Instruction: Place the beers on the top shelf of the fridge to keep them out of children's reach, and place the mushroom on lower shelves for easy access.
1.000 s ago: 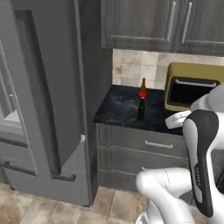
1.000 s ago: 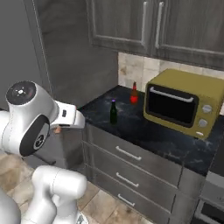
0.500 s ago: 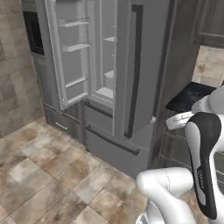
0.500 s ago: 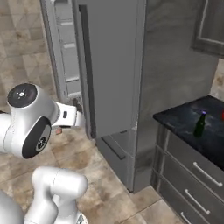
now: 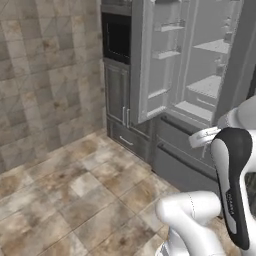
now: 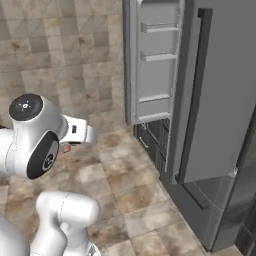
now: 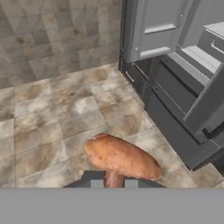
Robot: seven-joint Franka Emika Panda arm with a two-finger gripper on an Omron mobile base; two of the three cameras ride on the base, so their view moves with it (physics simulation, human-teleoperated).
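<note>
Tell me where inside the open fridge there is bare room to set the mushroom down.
The gripper is shut on the mushroom. In the fridge, the lower shelves between the open door and the right wall look bare, as does the top shelf. Nothing crowded shows; the door bins look bare too.

**Colours in front of you**

You see a reddish-brown mushroom [image 7: 121,159] cap with a brown stem at the lower centre of the hand view. The fridge [image 5: 200,150] is dark grey outside, with a pale grey interior and pale grey shelves [image 5: 212,46]. Upper centre of the left base view, the oven [image 5: 117,37] is black. The floor [image 5: 65,190] is mottled tan and brown tile; the wall [image 5: 45,75] is beige-grey tile.
</note>
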